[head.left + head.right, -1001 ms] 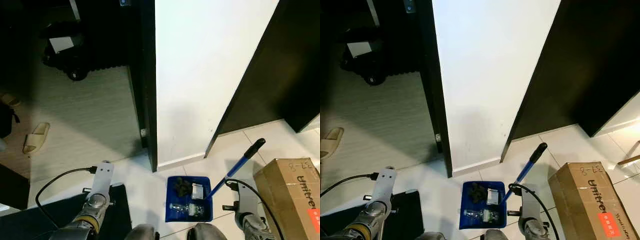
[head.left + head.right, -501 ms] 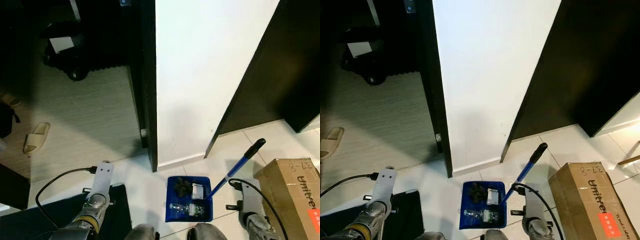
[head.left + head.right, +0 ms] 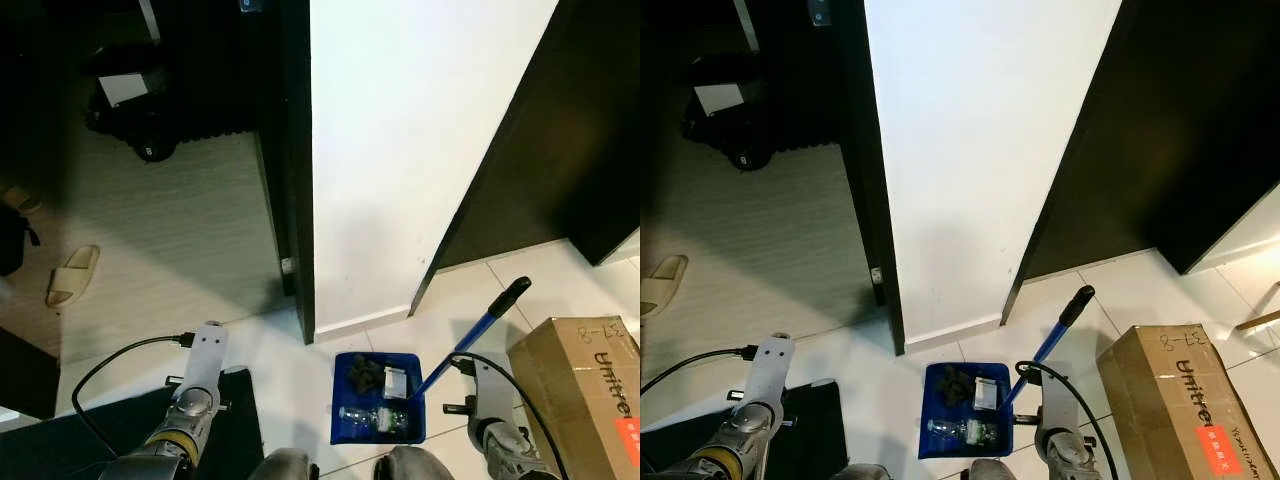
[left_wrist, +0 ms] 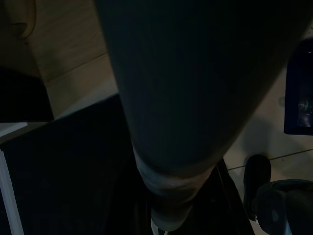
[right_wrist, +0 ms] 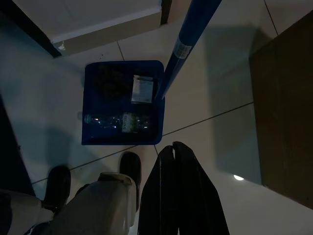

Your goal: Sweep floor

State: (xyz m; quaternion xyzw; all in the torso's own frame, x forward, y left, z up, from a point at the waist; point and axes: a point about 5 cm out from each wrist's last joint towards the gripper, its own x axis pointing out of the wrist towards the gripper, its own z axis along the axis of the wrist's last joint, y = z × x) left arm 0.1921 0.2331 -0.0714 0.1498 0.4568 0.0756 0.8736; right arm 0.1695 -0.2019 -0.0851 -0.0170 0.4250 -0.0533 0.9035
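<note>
I see the dustpan (image 3: 378, 398) on the floor (image 3: 270, 350) at the foot of the white wall, loaded with a bottle (image 5: 120, 120) and scraps. My right claw (image 5: 172, 152), pressed together, hangs beside its handle (image 3: 473, 335); my left claw's state I cannot tell.

Blue dustpan (image 3: 965, 412) (bottle (image 3: 962, 431) inside)

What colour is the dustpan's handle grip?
Black grip atop a blue shaft; the dustpan is blue too. It shows best in the left eye view.
</note>
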